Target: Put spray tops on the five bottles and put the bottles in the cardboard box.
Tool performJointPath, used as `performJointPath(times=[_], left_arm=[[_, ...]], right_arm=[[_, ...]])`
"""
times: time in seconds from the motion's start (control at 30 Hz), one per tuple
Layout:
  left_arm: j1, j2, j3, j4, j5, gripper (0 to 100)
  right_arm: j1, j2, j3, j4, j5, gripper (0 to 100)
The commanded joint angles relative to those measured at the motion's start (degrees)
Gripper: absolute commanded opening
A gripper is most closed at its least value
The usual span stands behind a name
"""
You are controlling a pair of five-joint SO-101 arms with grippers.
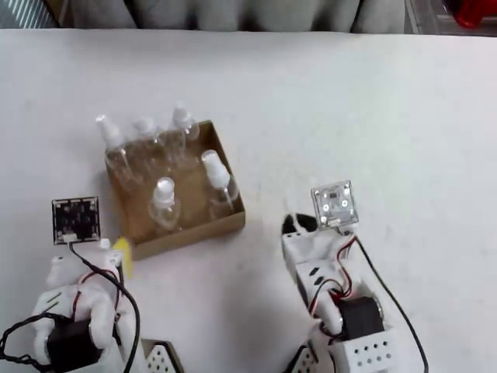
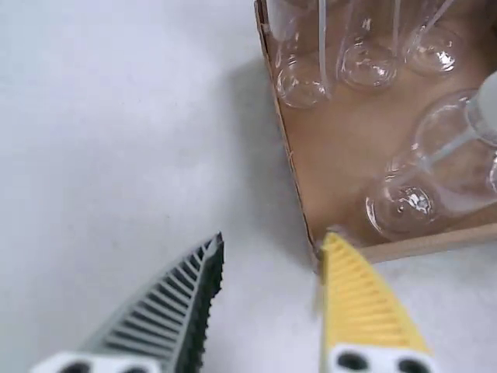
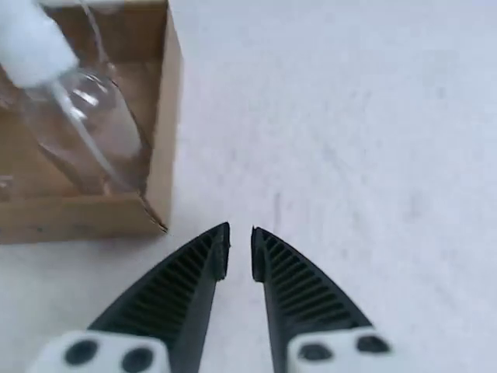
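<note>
While the five bottles [image 1: 162, 214], each wearing a white spray top [image 1: 165, 189], stand upright inside the cardboard box [image 1: 190, 231] on the pale, faintly textured table [image 1: 357, 101], both arms sit at its near edge. The left gripper [image 2: 273, 241] has its fingers spread wide and empty, the yellow one just beside the box's near corner. The right gripper [image 3: 240, 231] hangs over bare table beside the box, fingers drawn to a thin gap, holding nothing. Beyond the far edge are grey shapes [image 1: 233, 14] and a red object [image 1: 474, 12].
</note>
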Motion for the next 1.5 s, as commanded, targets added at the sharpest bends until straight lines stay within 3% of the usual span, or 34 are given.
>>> performJointPath(times=[0.0, 0.53, 0.77, 0.87, 1.47], left_arm=[[-0.3, 0.0, 0.1, -1.7, -2.0, 3], [2.5, 0.0, 6.8, -1.8, -5.5, 2], [2.2, 0.0, 11.4, -7.8, -5.5, 2], [2.2, 0.0, 21.0, -10.6, -5.7, 2], [2.3, 0.3, 21.1, -11.3, -5.5, 2]], right_arm=[[2.9, 0.3, 3.8, 0.2, 1.6, 1.9], [1.6, 0.5, 14.9, 0.3, 1.1, 2.0], [2.0, 0.3, 14.9, 1.5, 1.1, 2.0], [2.0, 0.3, 14.9, 1.5, 1.1, 2.0], [1.9, 0.2, 14.9, 1.5, 1.1, 2.0]])
